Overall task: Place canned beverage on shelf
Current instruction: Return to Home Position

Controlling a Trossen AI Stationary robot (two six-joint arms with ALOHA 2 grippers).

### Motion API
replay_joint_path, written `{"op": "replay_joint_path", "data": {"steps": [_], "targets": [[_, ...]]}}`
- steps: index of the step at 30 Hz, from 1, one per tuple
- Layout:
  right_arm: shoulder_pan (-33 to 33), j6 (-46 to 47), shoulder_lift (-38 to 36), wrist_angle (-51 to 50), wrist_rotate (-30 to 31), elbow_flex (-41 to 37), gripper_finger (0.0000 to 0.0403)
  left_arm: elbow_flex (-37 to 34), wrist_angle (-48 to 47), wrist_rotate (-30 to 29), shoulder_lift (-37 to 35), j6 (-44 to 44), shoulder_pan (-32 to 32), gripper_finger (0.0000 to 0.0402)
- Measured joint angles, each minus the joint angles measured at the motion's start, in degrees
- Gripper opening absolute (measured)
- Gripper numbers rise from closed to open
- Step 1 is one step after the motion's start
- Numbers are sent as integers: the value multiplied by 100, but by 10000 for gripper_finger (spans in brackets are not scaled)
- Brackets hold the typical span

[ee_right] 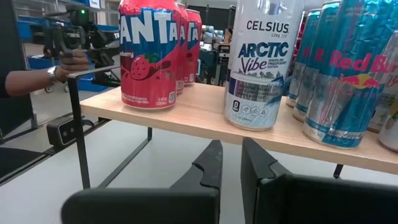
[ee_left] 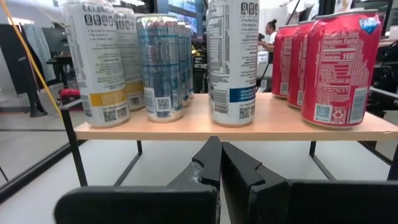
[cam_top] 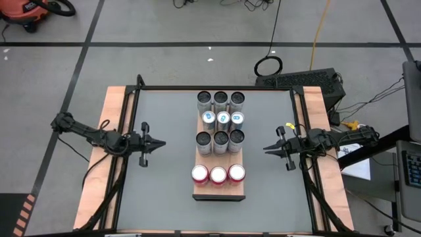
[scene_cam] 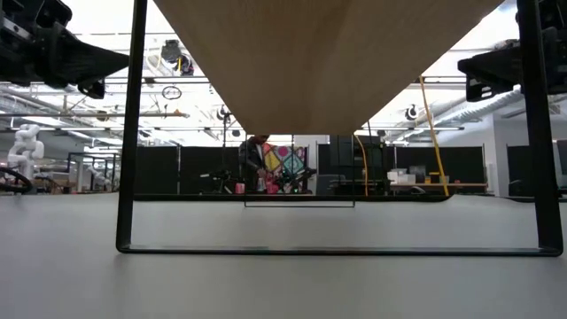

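Observation:
The shelf point(cam_top: 219, 192) is a light-brown board on a thin dark frame in the middle of the table. It shows from below in the low view point(scene_cam: 328, 62). Several cans stand on it in rows of three: red ones point(cam_top: 218, 174) nearest, then grey-topped point(cam_top: 220, 139), blue-and-white point(cam_top: 222, 118) and grey-topped point(cam_top: 220, 101). My left gripper point(cam_top: 161, 143) hovers left of the shelf, shut and empty, pointing at it point(ee_left: 221, 149). My right gripper point(cam_top: 266, 149) hovers right of the shelf, empty, its fingertips a narrow gap apart point(ee_right: 230, 152).
Bare grey tabletop point(cam_top: 171, 191) lies on both sides of the shelf. Pale wooden strips point(cam_top: 112, 131) edge the table. The shelf's dark frame legs point(scene_cam: 131, 133) stand on the table. A person's hand point(ee_right: 62, 65) shows beyond the table in the right wrist view.

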Motion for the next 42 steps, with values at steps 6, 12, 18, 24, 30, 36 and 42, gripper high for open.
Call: {"op": "replay_joint_path", "data": {"steps": [6, 12, 18, 24, 30, 36, 42], "targets": [[2, 66, 0, 314, -21, -3, 0, -2, -583, 16, -648, 148, -2, 13], [2, 70, 0, 357, -29, -3, 0, -2, -981, 203, -1094, 295, 4, 13], [2, 70, 1, 352, -25, -3, 0, -2, -1008, 373, -1094, 385, 198, 13], [2, 70, 2, 348, -18, 0, 0, -2, -1046, 728, -1094, 383, 561, 13], [2, 70, 2, 349, -14, 0, 0, -2, -1121, 1229, -1094, 287, 958, 13], [2, 70, 2, 350, -5, 2, 0, -2, -1187, 1678, -1094, 233, 1309, 13], [2, 70, 2, 350, -3, 2, 0, -2, -1247, 2017, -1094, 127, 1599, 13]]}}
